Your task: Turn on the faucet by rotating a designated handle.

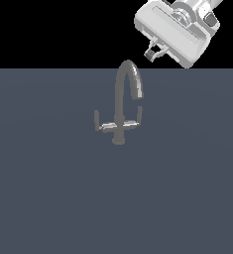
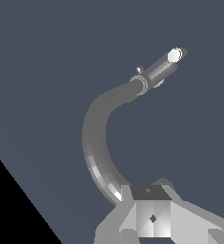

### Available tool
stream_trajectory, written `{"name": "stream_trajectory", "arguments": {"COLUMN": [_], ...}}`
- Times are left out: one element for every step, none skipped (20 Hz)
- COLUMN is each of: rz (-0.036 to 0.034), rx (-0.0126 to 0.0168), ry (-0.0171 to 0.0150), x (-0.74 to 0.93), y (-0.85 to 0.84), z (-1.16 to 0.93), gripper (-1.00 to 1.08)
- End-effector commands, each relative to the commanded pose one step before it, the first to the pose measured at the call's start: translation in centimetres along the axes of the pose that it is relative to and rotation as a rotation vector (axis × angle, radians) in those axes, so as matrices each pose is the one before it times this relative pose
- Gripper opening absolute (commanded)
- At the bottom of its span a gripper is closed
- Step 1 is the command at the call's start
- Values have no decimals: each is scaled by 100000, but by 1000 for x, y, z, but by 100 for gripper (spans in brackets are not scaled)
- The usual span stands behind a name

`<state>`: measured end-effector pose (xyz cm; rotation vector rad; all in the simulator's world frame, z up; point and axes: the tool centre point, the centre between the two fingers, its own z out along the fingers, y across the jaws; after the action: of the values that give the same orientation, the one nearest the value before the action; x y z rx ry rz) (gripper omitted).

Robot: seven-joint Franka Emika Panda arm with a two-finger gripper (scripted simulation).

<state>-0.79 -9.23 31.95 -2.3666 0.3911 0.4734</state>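
Observation:
The grey faucet [image 1: 120,106] stands upright on the dark floor, and its gooseneck spout bends toward the exterior view's right. The handle [image 1: 139,115] is the short dark lever on the crossbar arm under the spout's curve. The twin lever [image 1: 96,120] stands on the other arm. My gripper [image 1: 155,52] hangs above and to the right of the spout's top, apart from it, with its fingers together and holding nothing. In the wrist view the curved spout [image 2: 92,138] runs away from my gripper [image 2: 150,205]. I cannot make out the levers there.
The dark grey floor [image 1: 48,198] spreads flat around the faucet. Nothing else stands on it.

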Motion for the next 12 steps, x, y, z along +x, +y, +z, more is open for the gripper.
{"name": "stream_trajectory", "arguments": {"rz": [1491,628,630,633,636,638,640,642,644,645,647,647], "rx": [4108,1606,1609,1612,1616,1617,1618,1619,1617,1616,1615,1610], "ry": [-2280,-910,-913,-916,-918,-920,-921,-922,-921,-921,-920,-917], "x": [1544,611,612,612,613,613,613,612,612,611,610,608], "y": [471,189,189,189,189,188,188,188,187,186,186,184], "z": [547,213,213,213,213,213,213,213,213,212,211,211], "gripper": [-100,-100,-100,-100,-100,-100,-100,-100,-100,-100,-100,-100]}}
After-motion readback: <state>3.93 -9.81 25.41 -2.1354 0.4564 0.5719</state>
